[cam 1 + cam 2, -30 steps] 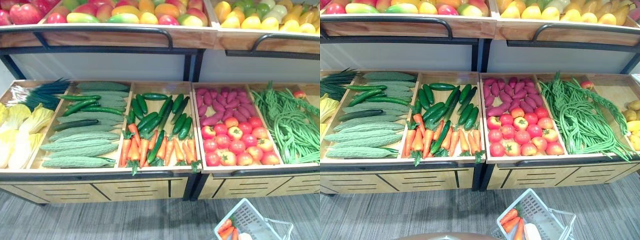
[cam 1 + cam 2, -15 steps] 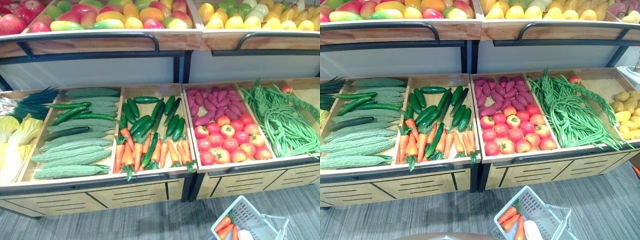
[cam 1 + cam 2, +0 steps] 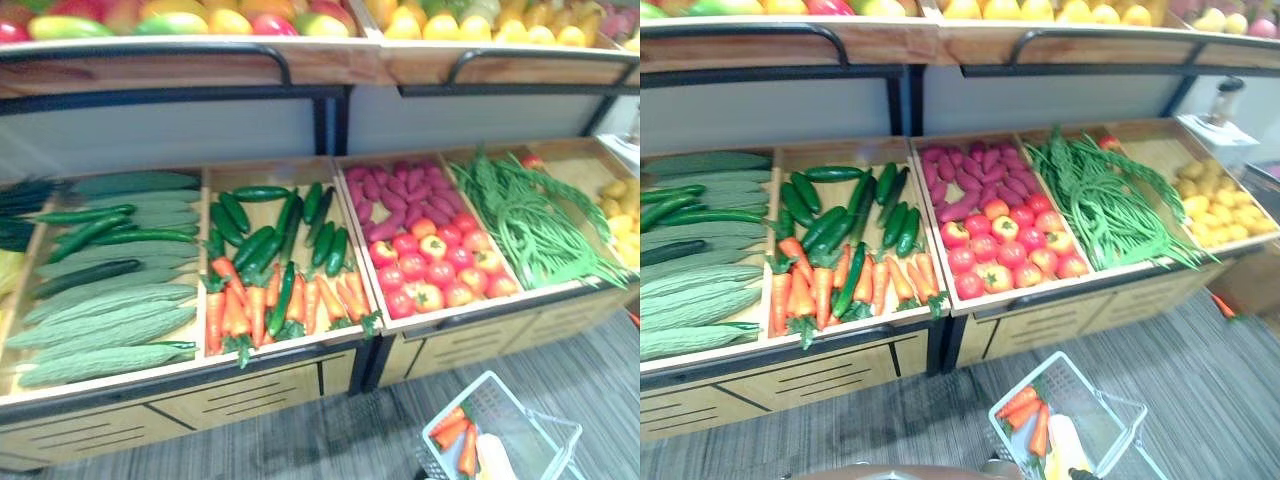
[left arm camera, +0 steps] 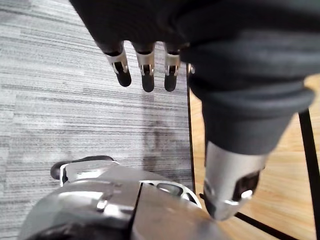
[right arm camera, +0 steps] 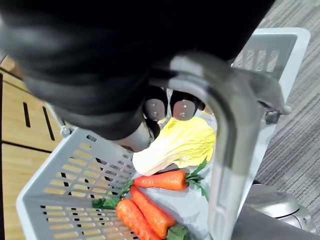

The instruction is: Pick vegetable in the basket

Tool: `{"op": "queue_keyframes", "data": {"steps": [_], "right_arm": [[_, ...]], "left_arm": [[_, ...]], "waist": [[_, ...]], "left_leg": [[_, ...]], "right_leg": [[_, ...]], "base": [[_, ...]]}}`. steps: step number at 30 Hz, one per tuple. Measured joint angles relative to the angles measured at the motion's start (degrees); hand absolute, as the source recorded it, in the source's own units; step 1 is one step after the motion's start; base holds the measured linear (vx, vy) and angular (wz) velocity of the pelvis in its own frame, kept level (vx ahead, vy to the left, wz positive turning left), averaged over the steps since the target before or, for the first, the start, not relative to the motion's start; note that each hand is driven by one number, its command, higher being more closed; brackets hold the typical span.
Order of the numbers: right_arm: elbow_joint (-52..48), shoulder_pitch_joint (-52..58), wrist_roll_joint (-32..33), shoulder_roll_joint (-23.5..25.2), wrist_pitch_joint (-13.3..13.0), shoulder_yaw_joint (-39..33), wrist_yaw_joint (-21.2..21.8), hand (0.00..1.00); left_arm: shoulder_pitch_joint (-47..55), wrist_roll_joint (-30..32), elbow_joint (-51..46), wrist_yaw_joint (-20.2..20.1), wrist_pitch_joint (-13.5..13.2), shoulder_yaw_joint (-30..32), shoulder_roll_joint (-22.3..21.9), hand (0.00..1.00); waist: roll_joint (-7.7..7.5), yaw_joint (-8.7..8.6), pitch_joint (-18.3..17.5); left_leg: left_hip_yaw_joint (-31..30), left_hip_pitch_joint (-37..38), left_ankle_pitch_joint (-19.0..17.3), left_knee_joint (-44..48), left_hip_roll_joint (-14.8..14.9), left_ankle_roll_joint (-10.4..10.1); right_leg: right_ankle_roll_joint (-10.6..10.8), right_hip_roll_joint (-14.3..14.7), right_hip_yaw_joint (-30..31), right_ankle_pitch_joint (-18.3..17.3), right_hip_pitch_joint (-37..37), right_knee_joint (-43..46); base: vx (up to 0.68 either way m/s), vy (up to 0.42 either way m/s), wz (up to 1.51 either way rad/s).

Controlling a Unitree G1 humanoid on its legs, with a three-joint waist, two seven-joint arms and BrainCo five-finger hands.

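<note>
A white plastic basket hangs low at the right, above the grey floor in front of the stand. In it lie three carrots and a pale yellow-green cabbage. My right hand is shut round the basket's grey handle, with its fingertips curled behind the bar. My left hand hangs over the floor beside the stand's wooden front, fingers straight and holding nothing.
The lower shelf holds bins of bitter gourds, cucumbers, carrots, purple sweet potatoes, tomatoes, green beans and potatoes. Fruit fills the upper shelf behind a dark rail.
The camera has swung to the right: the stand has slid left in the picture and potatoes show at the right. The basket stays at the lower right.
</note>
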Motion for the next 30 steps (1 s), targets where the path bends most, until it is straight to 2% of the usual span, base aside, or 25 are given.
{"op": "queue_keyframes", "data": {"steps": [1, 2, 3, 4, 5, 8, 10, 11, 12, 13, 15, 16, 17, 18, 19, 21, 22, 23, 24, 25, 26, 27, 28, 29, 30], "right_arm": [[-0.9, -0.3, 0.5, 0.3, 0.0, 1.6, 0.1, 1.0], [-1.5, -1.3, 1.2, 0.6, 0.0, 2.2, 0.1, 1.0], [-1.8, -1.8, 1.6, 0.5, -0.1, 2.1, 0.0, 1.0], [-1.8, -1.8, 2.3, 0.1, -0.1, 2.0, -0.2, 1.0], [-1.6, -1.6, 2.3, -0.1, 0.0, 2.0, -0.3, 1.0], [-0.8, -2.4, 2.2, 0.1, -0.1, 4.1, 0.0, 1.0], [-0.8, -3.5, 2.1, 0.9, 0.1, 4.3, 0.2, 1.0], [-0.7, -4.1, 2.1, 1.2, 0.4, 4.3, 0.6, 1.0], [-0.6, -4.5, 2.1, 1.2, 0.5, 4.3, 0.8, 1.0], [-0.7, -4.9, 2.0, 0.9, 0.5, 4.3, 1.1, 1.0], [-0.8, -5.2, 2.0, 0.8, 0.5, 5.8, 1.0, 1.0], [-0.8, -5.3, 1.8, 0.9, 0.5, 6.4, 1.0, 1.0], [-0.9, -5.4, 1.3, 0.8, 0.5, 7.8, 0.9, 1.0], [-0.8, -5.1, 1.0, 0.8, 0.8, 8.4, 0.9, 1.0], [-0.8, -4.8, 1.0, 0.7, 0.9, 8.5, 0.8, 1.0], [-0.8, -3.1, 1.1, 0.6, 0.9, 9.0, 0.7, 1.0], [-0.8, -2.4, 1.1, 0.4, 0.8, 9.9, 0.6, 1.0], [-0.8, -1.7, 1.1, -0.1, 0.3, 10.7, 0.5, 1.0], [-0.8, -1.7, 1.0, -0.3, 0.0, 10.8, 0.5, 1.0], [-0.8, -1.8, 1.0, -0.7, -0.2, 11.6, 0.5, 1.0], [-0.8, -2.0, 1.1, -1.8, -0.8, 13.0, 0.5, 1.0], [-0.7, -2.1, 1.1, -2.3, -0.8, 13.3, 0.5, 1.0], [-0.7, -2.1, 1.1, -2.6, -0.9, 13.3, 0.5, 1.0], [-0.7, -2.1, 1.2, -2.6, -1.0, 13.3, 0.5, 1.0], [-0.5, -2.0, 1.6, -2.6, -1.0, 13.1, 0.4, 1.0]], "left_arm": [[-0.5, -0.1, 0.3, 0.0, 0.0, 0.1, 0.0, 0.0], [-1.2, -0.1, 0.3, 0.0, -0.1, 0.0, -0.3, 0.0], [-1.5, -0.1, 0.2, 0.0, -0.1, 0.0, -0.3, 0.0], [-1.9, -0.1, -0.2, 0.0, -0.1, -0.9, -0.1, 0.0], [-1.5, -0.1, -0.4, 0.0, -0.1, -1.8, 0.0, 0.0], [-1.2, -0.1, -0.6, -0.1, -0.1, -3.8, 0.2, 0.0], [-1.3, -0.1, -1.1, -0.2, 0.0, -3.8, 0.4, 0.0], [-1.3, -0.1, -1.4, -0.2, 0.0, -3.8, 0.4, 0.0], [-1.4, -0.1, -1.5, -0.2, 0.0, -3.8, 0.3, 0.0], [-1.7, -0.1, -1.5, -0.2, -0.1, -3.9, 0.2, 0.0], [-2.0, -0.2, -1.4, -0.2, 0.0, -4.5, -0.4, 0.0], [-2.2, -0.2, -1.4, -0.2, -0.1, -4.6, -0.1, 0.0], [-3.6, -0.6, -1.3, -0.2, 0.0, -5.7, 0.9, 0.0], [-4.8, -1.9, -1.0, -0.3, 0.0, -6.4, 1.6, 0.0], [-5.4, -2.3, -0.5, -0.2, 0.0, -6.8, 1.6, 0.0], [-5.4, -2.4, 0.5, -0.1, 0.0, -6.7, 1.5, 0.0], [-5.2, -2.4, 0.6, 0.0, 0.0, -6.6, 1.2, 0.0], [-4.8, -2.5, 0.5, 0.0, 0.0, -6.4, 0.9, 0.0], [-4.7, -2.5, 0.2, 0.0, -0.1, -5.9, 0.2, 0.0], [-4.3, -5.3, -0.2, 0.1, -0.2, -5.1, 0.0, 0.0], [-3.8, -8.4, -0.3, 0.4, -0.8, -4.6, -0.7, 0.0], [-3.4, -9.3, -0.3, 0.5, -1.1, -4.4, -1.3, 0.0], [-3.1, -10.7, -0.3, 0.8, -1.5, -4.4, -2.0, 0.0], [-3.2, -11.3, -0.3, 0.8, -1.6, -4.3, -2.0, 0.0], [-3.2, -11.3, -0.3, 0.8, -1.7, -4.3, -1.8, 0.0]], "waist": [[1.3, 0.03, 0.5], [1.78, -0.35, 1.8], [1.72, -0.52, 2.4], [1.86, -0.68, 3.4], [1.86, -0.61, 3.4], [1.22, 0.17, 3.6], [0.54, 0.3, 3.9], [0.05, 0.34, 3.7], [0.1, 0.48, 3.8], [1.27, 1.01, 3.9], [2.08, 1.73, 3.6], [1.82, 1.59, 3.7], [0.79, 1.08, 4.5], [0.7, 0.91, 5.1], [1.47, 0.72, 5.2], [2.48, -0.7, 5.4], [2.66, -0.83, 5.3], [3.69, -0.86, 5.1], [3.44, -0.79, 5.4], [3.61, -0.21, 5.6], [3.58, 0.02, 5.6], [3.57, 0.17, 5.6], [3.63, 0.07, 5.6], [3.64, 0.07, 5.6], [3.7, 0.0, 5.7]], "left_leg": [[3.4, -0.4, 0.7, -0.9, 1.1, 1.3], [6.2, -0.6, 1.7, -2.0, 1.8, 2.8], [7.3, -0.4, 2.3, -2.9, 1.7, 3.5], [9.2, 1.4, 3.7, -5.3, 1.5, 4.0], [12.2, 2.8, 5.3, -8.3, 1.0, 4.6], [18.2, 4.2, 7.8, -12.4, -0.1, 5.1], [22.3, 3.9, 7.9, -11.9, -0.2, 5.2], [24.9, 3.3, 7.9, -10.6, 0.4, 5.2], [26.4, 3.0, 8.0, -9.9, 1.0, 5.0], [28.3, 2.6, 9.0, -9.6, 2.4, 4.1], [30.6, 1.7, 10.9, -10.3, 4.3, 3.4], [31.5, 1.5, 10.9, -9.8, 4.7, 3.4], [33.6, 1.0, 10.8, -7.2, 5.7, 3.4], [35.0, 1.1, 10.7, -4.1, 7.7, 3.1], [35.5, 1.3, 10.7, -2.9, 9.3, 3.1], [36.5, 3.9, 10.9, 1.2, 14.4, 2.8], [36.5, 4.7, 11.0, 2.4, 15.5, 2.6], [34.8, 5.5, 11.9, 4.8, 17.2, 1.3], [32.1, 5.4, 12.7, 6.1, 17.6, 0.3], [23.0, 4.0, 14.5, 8.2, 16.7, 0.5], [9.7, 3.0, 12.3, 4.6, 11.1, -1.7], [3.0, 3.2, 11.2, 1.8, 8.0, -2.7], [-6.7, 3.3, 9.7, -2.8, 3.4, -4.0], [-13.3, 3.3, 9.4, -7.2, 0.8, -4.3], [-15.5, 3.3, 9.4, -9.1, 0.1, -4.3]], "right_leg": [[-0.3, 1.5, 2.3, 8.2, -0.9, -5.1], [-1.5, 1.2, 0.3, 4.9, -2.9, 0.8], [-3.0, 0.9, -1.9, -0.1, -4.2, 7.6], [-5.4, -0.6, -6.3, -7.6, -4.7, 18.9], [-7.3, -2.0, -11.0, -11.5, -3.2, 26.6], [-6.9, -4.6, -16.5, -14.0, 2.8, 34.4], [-6.8, -6.4, -17.7, -13.9, 7.3, 32.1], [-6.3, -7.5, -18.9, -13.6, 9.6, 28.5], [-5.0, -7.2, -19.7, -14.5, 9.7, 25.9], [-4.7, -5.7, -22.0, -14.9, 9.9, 20.5], [-3.9, -3.5, -25.2, -15.7, 10.3, 11.9], [-3.3, -3.5, -26.6, -16.8, 10.1, 10.8], [-1.0, -3.7, -28.5, -19.1, 10.0, 8.4], [0.0, -1.9, -28.0, -19.7, 10.8, 5.2], [-0.3, -0.5, -27.5, -18.7, 11.3, 3.9], [-1.8, 3.5, -24.5, -17.5, 14.0, 0.2], [-1.9, 4.2, -23.2, -17.4, 14.3, -0.2], [-2.3, 5.3, -20.3, -17.2, 14.6, -0.5], [-2.4, 5.7, -18.0, -17.1, 14.3, -0.5], [-3.2, 5.8, -13.1, -16.6, 13.9, -0.5], [-3.8, 5.0, -8.7, -15.9, 12.9, -0.2], [-3.9, 4.7, -6.4, -15.5, 12.2, -0.2], [-3.6, 4.7, -2.7, -14.7, 11.1, -0.3], [-3.5, 5.1, 0.3, -14.0, 9.9, -0.4], [-3.3, 5.4, 1.5, -13.8, 9.5, -0.5]], "base": [[-0.2, 0.213, -1.3], [-0.23, 0.254, -1.06], [-0.18, 0.227, -0.78], [-0.14, 0.224, -0.74], [-0.06, 0.141, -0.79], [-0.11, 0.058, -1.08], [-0.13, -0.092, -1.22], [-0.15, -0.151, -1.31], [-0.13, -0.198, -1.47], [-0.09, -0.183, -1.31], [-0.15, -0.315, -1.73], [-0.13, -0.39, -1.52], [-0.05, -0.351, -1.03], [-0.03, -0.342, -0.91], [-0.04, -0.301, -0.82], [-0.08, -0.226, -0.8], [-0.13, -0.198, -1.04], [-0.1, -0.115, -0.98], [-0.11, -0.132, -1.54], [-0.05, -0.047, -1.8], [-0.07, -0.01, -1.92], [-0.04, 0.09, -1.82], [-0.05, 0.144, -1.64], [-0.03, 0.139, -1.43], [-0.03, 0.164, -1.07]]}}
